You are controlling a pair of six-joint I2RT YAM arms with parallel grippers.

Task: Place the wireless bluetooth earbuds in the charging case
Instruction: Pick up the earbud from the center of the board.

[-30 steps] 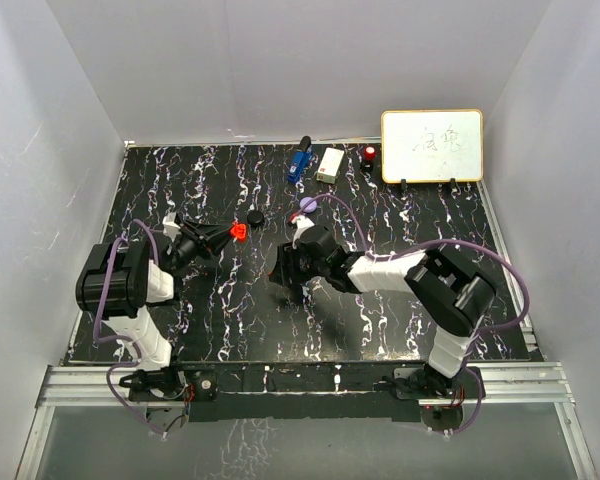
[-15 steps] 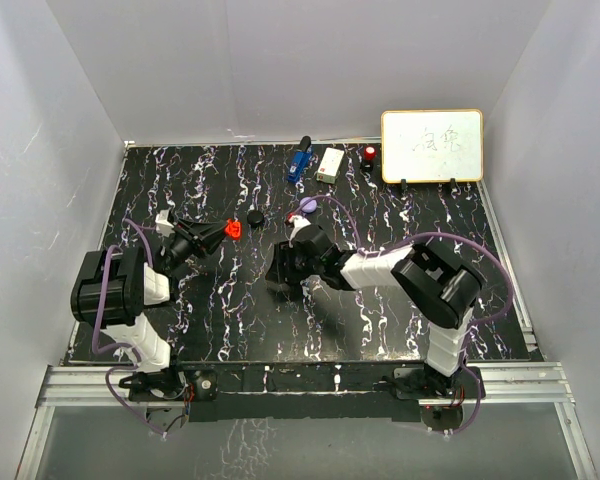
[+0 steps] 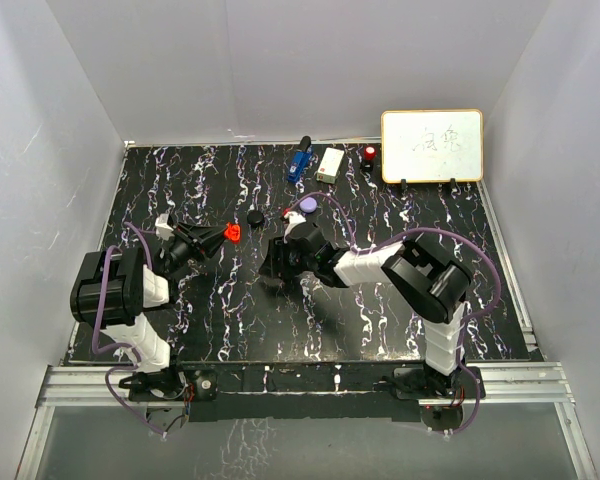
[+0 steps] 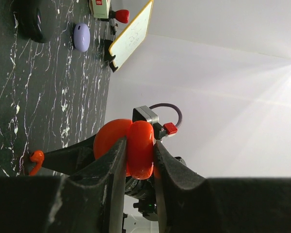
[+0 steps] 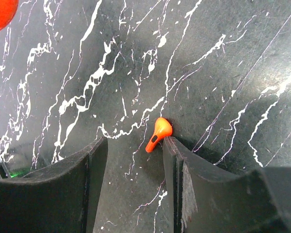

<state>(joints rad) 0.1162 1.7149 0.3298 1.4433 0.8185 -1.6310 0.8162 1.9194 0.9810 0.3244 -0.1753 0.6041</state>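
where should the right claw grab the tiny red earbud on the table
Probably across its wider rounded head, from straight above: the red earbud lies flat on the table and its stem is thin. It sits off-centre in the open right claw, so shift first.

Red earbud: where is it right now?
Right wrist view: the red earbud lies on the black marbled table, between the open fingers of the right end effector, right beside the one on the picture's right.
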